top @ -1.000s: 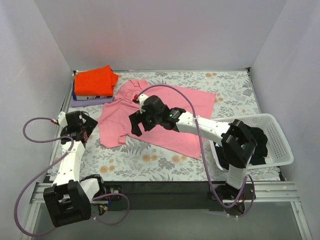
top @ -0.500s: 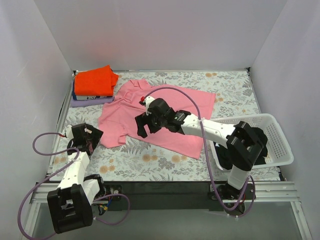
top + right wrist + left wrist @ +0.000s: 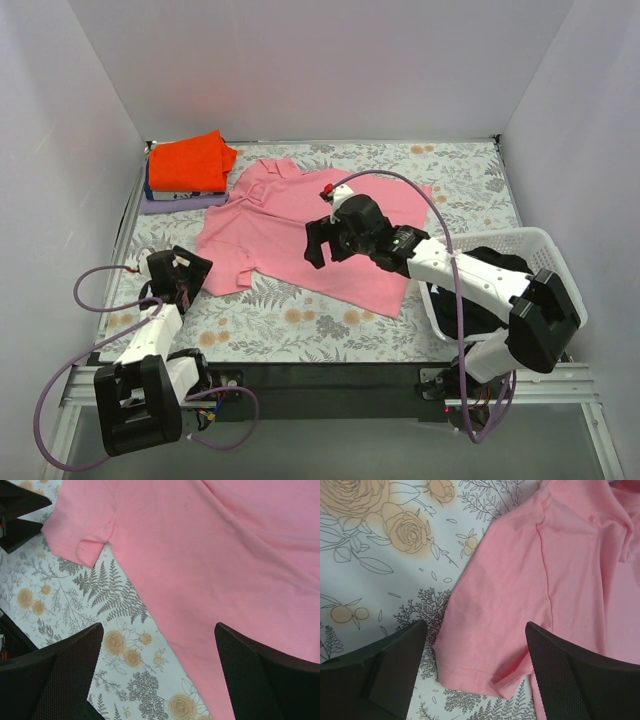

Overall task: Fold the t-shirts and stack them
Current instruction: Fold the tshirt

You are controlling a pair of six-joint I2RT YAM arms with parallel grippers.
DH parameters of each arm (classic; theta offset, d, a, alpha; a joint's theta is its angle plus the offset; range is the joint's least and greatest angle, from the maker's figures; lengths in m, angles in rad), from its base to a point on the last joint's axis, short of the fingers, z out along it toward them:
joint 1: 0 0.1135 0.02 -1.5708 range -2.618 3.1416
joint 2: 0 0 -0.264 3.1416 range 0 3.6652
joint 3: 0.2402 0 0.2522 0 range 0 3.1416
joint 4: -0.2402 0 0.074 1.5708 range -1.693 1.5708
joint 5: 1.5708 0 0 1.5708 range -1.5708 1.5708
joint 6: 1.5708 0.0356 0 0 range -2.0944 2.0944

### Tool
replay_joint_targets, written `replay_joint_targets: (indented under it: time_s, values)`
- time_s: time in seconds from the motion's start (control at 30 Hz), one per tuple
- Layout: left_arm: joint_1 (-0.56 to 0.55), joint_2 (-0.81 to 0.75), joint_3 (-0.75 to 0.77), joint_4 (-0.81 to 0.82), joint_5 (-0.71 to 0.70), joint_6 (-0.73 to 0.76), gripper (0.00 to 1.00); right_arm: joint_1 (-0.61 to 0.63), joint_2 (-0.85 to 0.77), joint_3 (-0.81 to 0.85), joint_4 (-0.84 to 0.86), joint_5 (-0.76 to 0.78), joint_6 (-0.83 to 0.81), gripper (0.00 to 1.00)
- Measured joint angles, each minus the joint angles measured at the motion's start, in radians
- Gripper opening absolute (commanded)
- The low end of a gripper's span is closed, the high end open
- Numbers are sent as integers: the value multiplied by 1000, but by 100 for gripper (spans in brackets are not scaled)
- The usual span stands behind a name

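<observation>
Since last frame, left gripper point(image 3: 185, 270) pulls back nearer and right gripper point(image 3: 318, 245) shifts rightward; both spread wide, holding nothing. Spread mid-table lies the pink shirt point(image 3: 255, 225), sleeve hem under left gripper; orange shirt point(image 3: 190, 160) stacked far-left. Risk: pinching sleeve alone bunches the fold.

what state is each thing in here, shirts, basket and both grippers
light pink cloth t-shirt: spread flat, unfolded
bright orange-red shirt: folded, far left corner
white plastic mesh basket: upright, dark cloth inside
left gripper: open over pink sleeve
right gripper: open over pink shirt body
</observation>
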Motion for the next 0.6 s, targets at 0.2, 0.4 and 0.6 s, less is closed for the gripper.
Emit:
replay_joint_targets:
  time_s: [0.2, 0.4, 0.6]
  values:
    - [-18, 0, -21, 54, 60, -2, 79, -60, -58, -40, 4, 11, 4, 98]
    - [-26, -79, -26, 96, 194, 2, 79, -92, -75, -86, 4, 11, 10, 98]
    - [-28, -169, 56, 61, 278, 0, 79, -114, -81, -109, 0, 10, 14, 98]
